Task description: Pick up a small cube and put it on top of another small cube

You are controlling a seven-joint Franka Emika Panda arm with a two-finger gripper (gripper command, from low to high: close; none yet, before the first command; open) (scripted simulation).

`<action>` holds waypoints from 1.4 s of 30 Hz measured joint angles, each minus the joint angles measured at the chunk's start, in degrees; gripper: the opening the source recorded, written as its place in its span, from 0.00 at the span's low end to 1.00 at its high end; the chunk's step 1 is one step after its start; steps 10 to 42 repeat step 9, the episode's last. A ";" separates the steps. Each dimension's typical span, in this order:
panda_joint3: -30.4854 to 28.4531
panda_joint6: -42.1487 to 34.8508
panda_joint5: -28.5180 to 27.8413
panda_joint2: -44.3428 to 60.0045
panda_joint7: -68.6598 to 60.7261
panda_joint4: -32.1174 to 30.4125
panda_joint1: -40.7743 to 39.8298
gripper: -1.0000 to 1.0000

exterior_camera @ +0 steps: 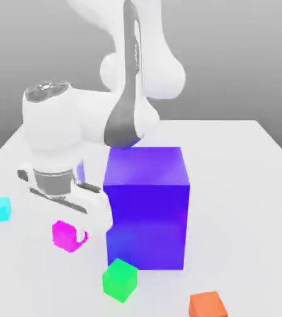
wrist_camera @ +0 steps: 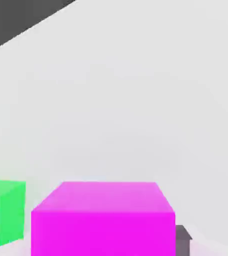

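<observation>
The claw (exterior_camera: pixel 74 234) pinches the small glossy magenta cube (exterior_camera: pixel 66 235), which seems to hang just above the white desk (exterior_camera: pixel 242 161), left of the tall smooth blue block (exterior_camera: pixel 146 207). A matte green cube (exterior_camera: pixel 120 280) sits nearby, to the right and nearer. Risk: swinging across, the carried cube could clip the blue block's sharp edge or slip from its slick, flat faces.

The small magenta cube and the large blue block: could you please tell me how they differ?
The small magenta cube is far smaller than the large blue block, which towers over it. The cube is magenta; the block is deep blue-violet. The hand sits at the cube, while the block stands free on the white table. Both are plain, flat-faced boxes.
</observation>
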 joint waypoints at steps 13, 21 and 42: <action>-2.59 7.75 -9.02 9.97 1.89 1.73 3.70 1.00; -2.59 7.75 -9.02 9.97 1.89 1.73 3.70 1.00; -2.59 7.75 -9.02 9.97 1.89 1.73 3.70 1.00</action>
